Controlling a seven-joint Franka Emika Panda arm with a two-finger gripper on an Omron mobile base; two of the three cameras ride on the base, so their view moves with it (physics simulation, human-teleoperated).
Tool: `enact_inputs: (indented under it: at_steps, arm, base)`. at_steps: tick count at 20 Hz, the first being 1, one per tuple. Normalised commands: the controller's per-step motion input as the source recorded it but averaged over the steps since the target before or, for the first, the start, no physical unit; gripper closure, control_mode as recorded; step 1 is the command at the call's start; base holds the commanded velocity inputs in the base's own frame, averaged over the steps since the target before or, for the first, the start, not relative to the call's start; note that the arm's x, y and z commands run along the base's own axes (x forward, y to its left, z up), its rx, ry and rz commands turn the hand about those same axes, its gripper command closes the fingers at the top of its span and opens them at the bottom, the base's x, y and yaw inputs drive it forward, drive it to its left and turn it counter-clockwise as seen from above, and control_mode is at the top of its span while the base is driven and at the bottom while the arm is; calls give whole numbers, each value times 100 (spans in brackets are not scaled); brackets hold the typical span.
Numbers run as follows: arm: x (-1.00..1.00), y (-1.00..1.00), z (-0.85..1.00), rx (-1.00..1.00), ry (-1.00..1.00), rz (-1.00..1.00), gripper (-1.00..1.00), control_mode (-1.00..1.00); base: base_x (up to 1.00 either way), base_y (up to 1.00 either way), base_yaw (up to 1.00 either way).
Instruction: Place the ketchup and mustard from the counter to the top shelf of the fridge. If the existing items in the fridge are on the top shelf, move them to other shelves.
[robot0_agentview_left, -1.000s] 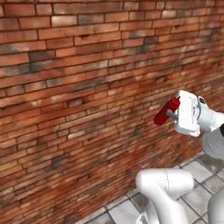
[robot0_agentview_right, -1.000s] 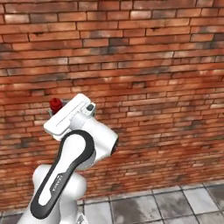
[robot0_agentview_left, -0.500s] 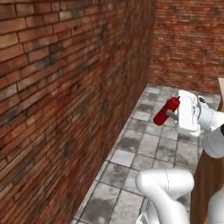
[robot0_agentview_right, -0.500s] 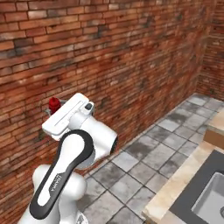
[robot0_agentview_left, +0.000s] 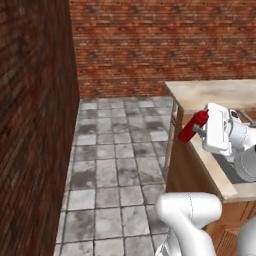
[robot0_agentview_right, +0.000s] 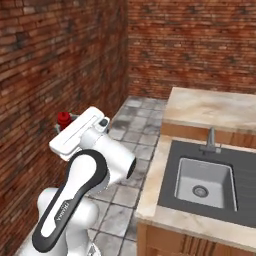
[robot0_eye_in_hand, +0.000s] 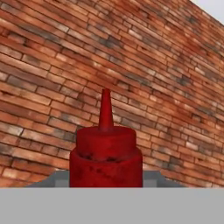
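The ketchup (robot0_agentview_left: 192, 127) is a small all-red squeeze bottle with a pointed nozzle. My gripper (robot0_agentview_left: 199, 131) is shut on it and holds it in the air, tilted, beside the corner of the counter (robot0_agentview_left: 215, 92). From the right base camera, the ketchup (robot0_agentview_right: 63, 118) peeks out past the white hand, over the floor near the brick wall. The hand camera looks along the ketchup (robot0_eye_in_hand: 106, 151), its nozzle pointing at brick. The mustard and the fridge are out of view.
A brick wall (robot0_agentview_left: 35, 125) runs close along the left, and another brick wall (robot0_agentview_right: 195, 45) closes off the back. Grey floor tiles (robot0_agentview_left: 110, 165) lie between the left wall and the counter. A sink (robot0_agentview_right: 202, 182) with a faucet (robot0_agentview_right: 211, 140) is set into the counter (robot0_agentview_right: 210, 107).
The whole picture has swung: the base has turned away from the brick wall, and the floor, counter and sink have come into view. The gripper still holds the ketchup as before.
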Motion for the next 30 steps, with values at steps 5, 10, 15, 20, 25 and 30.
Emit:
enact_inputs:
  at_steps: [5,10,15,20,25,30]
  arm:
    - [0,0,0,0,0,0,100,100]
    - [0,0,0,0,0,0,100,100]
    - [0,0,0,0,0,0,100,100]
    - [0,0,0,0,0,0,100,100]
    - [0,0,0,0,0,0,100,100]
    - [0,0,0,0,0,0,100,100]
  base:
    - [100,3,-23]
    - [100,24,-17]
    - [100,65,-13]
    - [100,29,-13]
    - [100,18,-5]
    - [100,9,-1]
